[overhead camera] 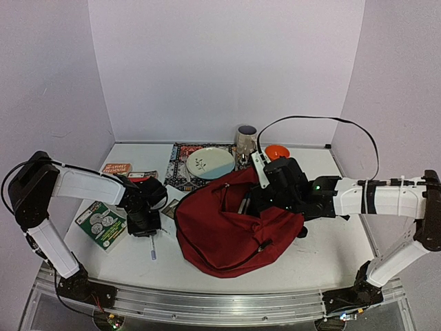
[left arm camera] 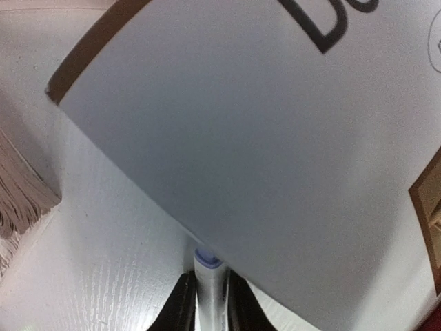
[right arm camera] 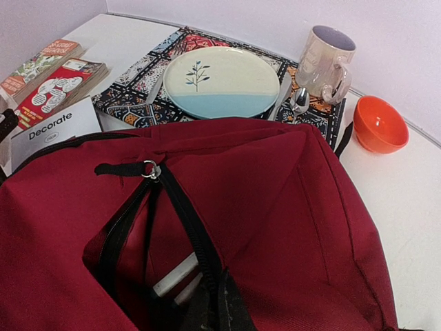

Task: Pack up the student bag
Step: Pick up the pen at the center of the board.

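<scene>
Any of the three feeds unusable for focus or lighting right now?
Left wrist: close but usable, the white booklet is reasonably sharp, filling most of the frame; the pen is clear too. Right wrist: sharp from student bag to plate, though the bag's opening is in shadow. Top external: even light, soft shadows, no harsh glare.

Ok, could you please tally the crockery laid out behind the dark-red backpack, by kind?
Cream-and-blue round ceramic plate: 1
Beige ceramic mug: 1
Orange round bowl: 1
Total: 3
</scene>
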Robot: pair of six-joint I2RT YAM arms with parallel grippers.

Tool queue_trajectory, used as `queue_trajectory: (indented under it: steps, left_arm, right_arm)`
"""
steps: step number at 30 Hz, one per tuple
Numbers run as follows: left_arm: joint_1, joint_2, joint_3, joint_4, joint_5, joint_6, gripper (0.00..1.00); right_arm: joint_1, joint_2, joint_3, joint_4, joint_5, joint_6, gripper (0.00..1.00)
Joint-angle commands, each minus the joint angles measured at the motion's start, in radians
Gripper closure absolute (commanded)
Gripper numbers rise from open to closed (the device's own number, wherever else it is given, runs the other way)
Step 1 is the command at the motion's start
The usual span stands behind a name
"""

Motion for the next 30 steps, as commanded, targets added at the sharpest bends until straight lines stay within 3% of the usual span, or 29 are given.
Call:
queue_trajectory:
  steps: [1,8,12,22,30]
  left_arm:
    - [0.008,0.03,-0.016,-0.002,0.049,0.033,0.78]
    - [-0.041,-0.002,-0.056,-0.018,0.109,-0.017,0.7]
    - [-0.056,0.002,-0.068,-0.027,0.109,-0.028,0.7]
    - [-0.059,-0.024,-0.074,-0.065,0.107,-0.003,0.9]
    - [-0.055,-0.14,0.016,-0.125,0.109,0.026,0.97]
  right_arm:
    - [-0.004,-0.053,-0.005,0.028,0.021,0.004,1.0]
    - [-0.005,-0.035,0.005,0.034,0.022,-0.008,1.0]
    - [-0.005,-0.027,0.013,0.038,0.012,-0.011,1.0]
    - [-0.004,-0.037,0.01,0.048,-0.018,-0.01,1.0]
    - [-0.003,-0.033,0.018,0.055,-0.039,-0.018,1.0]
